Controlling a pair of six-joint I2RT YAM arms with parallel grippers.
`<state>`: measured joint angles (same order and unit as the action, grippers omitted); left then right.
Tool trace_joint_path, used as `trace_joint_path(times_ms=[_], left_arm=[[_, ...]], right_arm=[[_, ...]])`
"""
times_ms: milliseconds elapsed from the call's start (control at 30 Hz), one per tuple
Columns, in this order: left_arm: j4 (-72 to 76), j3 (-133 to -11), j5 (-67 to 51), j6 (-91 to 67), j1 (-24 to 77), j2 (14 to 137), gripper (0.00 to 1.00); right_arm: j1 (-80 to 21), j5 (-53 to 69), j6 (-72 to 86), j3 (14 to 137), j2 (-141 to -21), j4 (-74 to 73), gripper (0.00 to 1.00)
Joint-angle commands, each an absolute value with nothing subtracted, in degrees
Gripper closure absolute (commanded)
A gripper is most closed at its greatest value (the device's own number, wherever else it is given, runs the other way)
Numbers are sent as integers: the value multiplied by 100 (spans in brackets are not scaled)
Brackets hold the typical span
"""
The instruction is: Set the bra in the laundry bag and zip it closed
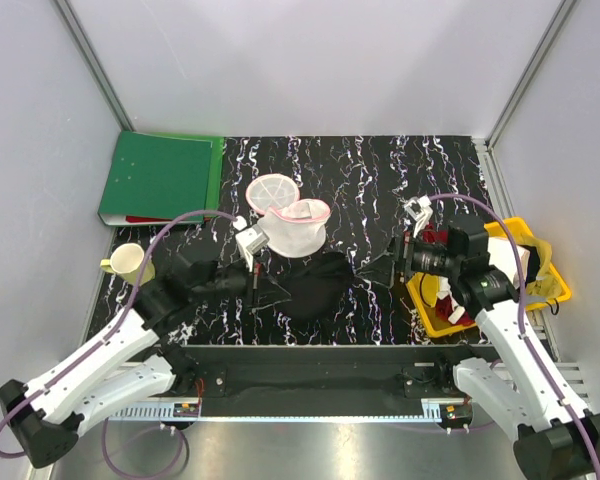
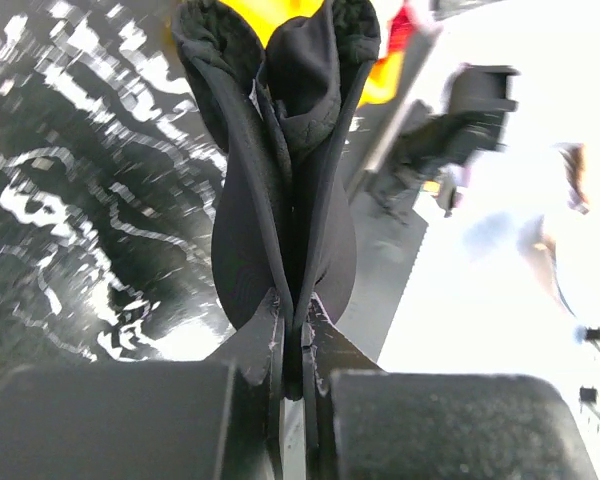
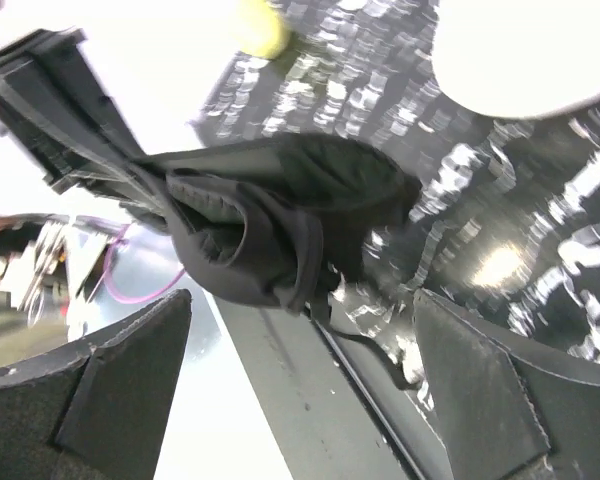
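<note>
1. Location of item: the bra [image 1: 315, 285] sits at the middle of the surface [image 1: 380, 180], toward its near edge. It is just on the near side of the laundry bag [image 1: 298, 230] and apart from it. Whether the fabric rests on the surface or hangs slightly above it cannot be told.
2. Left gripper [image 2: 292, 325]: clamped tight on a folded edge of the bra, with fabric sandwiched between both fingers. The garment bulges out past the fingertips in a loose bundle.
3. Right gripper [image 3: 300, 300]: fingers spread wide and holding nothing. The bra lies ahead of them, between the two pads but touching neither, as far as the right wrist view shows.
4. Laundry bag: lies toward the middle of the surface. Its round end flap [image 1: 272, 192] is laid back on the far side, so the mouth is judged unzipped and ready.
5. Handling assessment, bra:
   - Light, soft and limp, so it will sag and fold under its own weight.
   - A single pinch point carries it, but trailing parts will drag.
   - The padded, curled portion springs back and may resist being stuffed through the mouth.
   - The strap or edge band is the firmest hold, as the left jaws have it.
6. Handling assessment, bag: thin mesh, judged very light. It is likely to slide or collapse when pushed, so the free gripper should steady the pink rim.
</note>
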<state>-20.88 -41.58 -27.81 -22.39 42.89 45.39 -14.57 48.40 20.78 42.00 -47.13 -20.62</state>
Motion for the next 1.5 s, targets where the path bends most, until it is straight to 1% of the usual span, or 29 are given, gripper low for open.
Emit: trace_joint_path(times_ms=[0, 100, 200, 333, 433, 533, 700, 767, 867, 1100, 1267, 1333, 1367, 1433, 1467], left_arm=[[-2083, -4412, -3681, -1942, 4298, 4228, 100], [-2074, -4430, -3683, -1934, 4298, 4184, 100], [-1978, -4447, -3988, -1934, 4298, 4219, 100], [-1872, -4474, -4183, -1925, 4298, 4201, 100], [-1767, -4474, -4333, -1986, 4289, 4131, 100], [-1661, -4465, -4552, -2013, 4289, 4078, 100], [-1319, -4456, -5166, -2144, 4298, 4008, 100], [-1240, -4456, -5186, -2232, 4289, 3921, 100], [-1003, -4447, -5150, -2425, 4263, 3885, 100], [-186, -4438, -5071, -2873, 4228, 4025, 100], [-167, -4482, -5089, -2918, 4219, 4131, 100], [-158, -4474, -5124, -2927, 4210, 4140, 100], [-167, -4482, -5150, -2918, 4210, 4148, 100], [-184, -4465, -5142, -2900, 4210, 4166, 100], [-237, -4465, -5159, -2883, 4201, 4183, 100]], right_arm=[[-1617, 5791, 2285, 4157, -4377, -994, 0], [-1924, 6073, 2267, 4184, -4368, -730, 0], [-2363, 5898, 1962, 4192, -4403, -685, 0], [-2899, 5450, 1381, 4350, -4596, -1160, 0], [-3015, 5344, 1266, 4368, -4641, -1195, 0], [-3050, 5151, 950, 4473, -4658, -1546, 0], [-3138, 5195, 879, 4535, -4676, -1617, 0], [-3173, 5299, 922, 4553, -4702, -1591, 0], [-3400, 5685, 1456, 4440, -4746, -1171, 0], [-3797, 5976, 2609, 3991, -4869, 752, 0], [-3858, 5985, 2944, 3894, -4939, 1186, 2], [-3858, 6012, 3058, 3850, -4966, 1335, 8], [-3858, 6003, 3267, 3780, -5001, 1588, 13], [-3858, 6038, 3479, 3692, -5053, 1870, 27], [-3858, 6021, 3681, 3631, -5097, 2098, 39]])
